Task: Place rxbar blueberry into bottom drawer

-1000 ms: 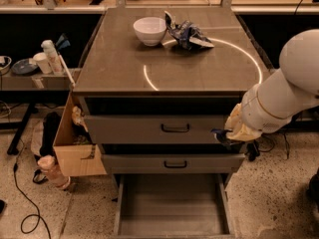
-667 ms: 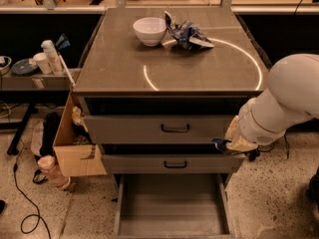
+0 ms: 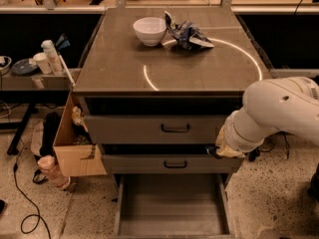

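The bottom drawer (image 3: 172, 205) is pulled out toward me at the foot of the grey cabinet, and its plain grey floor shows nothing on it. My gripper (image 3: 215, 151) hangs at the end of the white arm (image 3: 279, 108), at the right end of the middle drawer front (image 3: 164, 162), above the open drawer's right rear corner. A small dark tip pokes out to the left of the wrist. The rxbar blueberry cannot be made out; the wrist hides whatever is in the gripper.
On the cabinet top stand a white bowl (image 3: 150, 30) and a crumpled blue-and-white chip bag (image 3: 188, 34). The top drawer (image 3: 154, 128) is closed. A cardboard box (image 3: 75, 146) leans at the cabinet's left, beside a low shelf with bottles (image 3: 50, 54). A cable (image 3: 22, 193) lies on the floor.
The arm has swung down and to the left, bringing the gripper from beside the top drawer to the level of the middle drawer front. Nothing else has moved.
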`<state>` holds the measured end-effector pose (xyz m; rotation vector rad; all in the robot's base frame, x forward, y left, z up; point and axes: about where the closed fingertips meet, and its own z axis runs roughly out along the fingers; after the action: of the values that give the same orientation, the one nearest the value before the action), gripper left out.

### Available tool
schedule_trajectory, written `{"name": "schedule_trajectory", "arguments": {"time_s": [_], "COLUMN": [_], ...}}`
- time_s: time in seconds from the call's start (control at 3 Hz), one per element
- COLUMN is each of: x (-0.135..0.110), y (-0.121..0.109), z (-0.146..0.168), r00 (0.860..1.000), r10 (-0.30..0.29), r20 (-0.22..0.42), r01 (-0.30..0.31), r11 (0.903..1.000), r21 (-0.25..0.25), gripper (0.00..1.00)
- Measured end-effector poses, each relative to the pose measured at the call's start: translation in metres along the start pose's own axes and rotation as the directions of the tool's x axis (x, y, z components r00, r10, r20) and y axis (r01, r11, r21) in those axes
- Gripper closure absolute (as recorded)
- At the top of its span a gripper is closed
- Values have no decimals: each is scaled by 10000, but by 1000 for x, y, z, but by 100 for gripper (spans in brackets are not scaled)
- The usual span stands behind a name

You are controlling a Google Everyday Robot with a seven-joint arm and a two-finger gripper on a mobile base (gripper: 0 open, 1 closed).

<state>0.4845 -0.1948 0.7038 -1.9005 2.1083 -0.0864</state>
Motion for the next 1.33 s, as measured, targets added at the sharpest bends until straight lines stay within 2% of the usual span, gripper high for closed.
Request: {"name": "schedule_trajectory", "arguments": {"time_s": [0.33,0.67,1.0,1.33], "x": [0,0,5,9], "y": [0,9,30,42], "z": [0,-9,-9,-2], "r00": [10000,10000,9996,9990], "r10": [0,84,277,456], "r20": [0,42,11,-29], "r01": [0,-86,-277,-452], "r11": [10000,9996,9971,9957], "r21": [0,277,709,815], "gripper": [100,100,100,100]}}
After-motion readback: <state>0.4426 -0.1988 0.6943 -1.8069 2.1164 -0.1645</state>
